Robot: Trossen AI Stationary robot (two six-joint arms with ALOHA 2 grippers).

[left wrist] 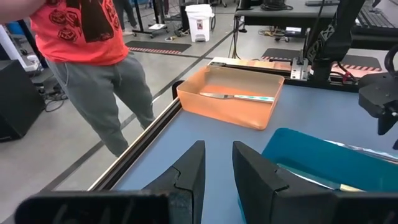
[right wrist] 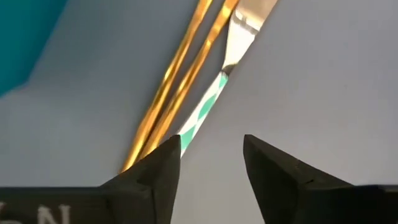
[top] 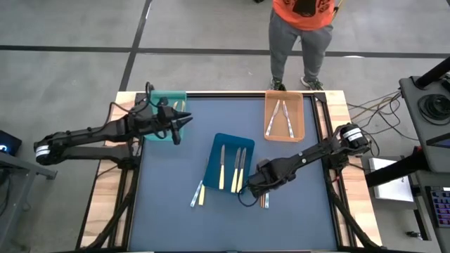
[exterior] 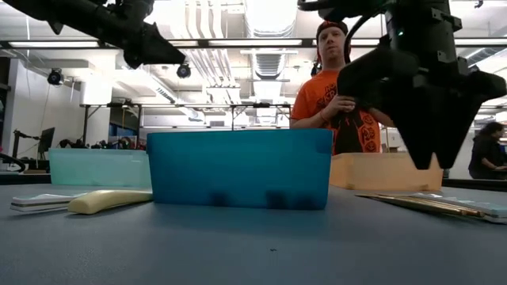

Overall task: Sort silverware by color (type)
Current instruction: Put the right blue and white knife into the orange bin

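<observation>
Robot body: two dark articulated arms.
Left arm [top: 91, 133] carries a white band near its base; right arm [top: 309, 156] ends in a round black-and-white joint housing.

I see a matt blue-grey table mat [top: 169, 204], translucent smooth plastic blue tray [exterior: 238, 168], glossy gold metal utensils [right wrist: 186, 56], a polished steel blade [right wrist: 245, 25], and bare wood table edges [top: 105, 190].

Three trays [top: 284, 133], about twelve utensils [top: 222, 167]
</observation>
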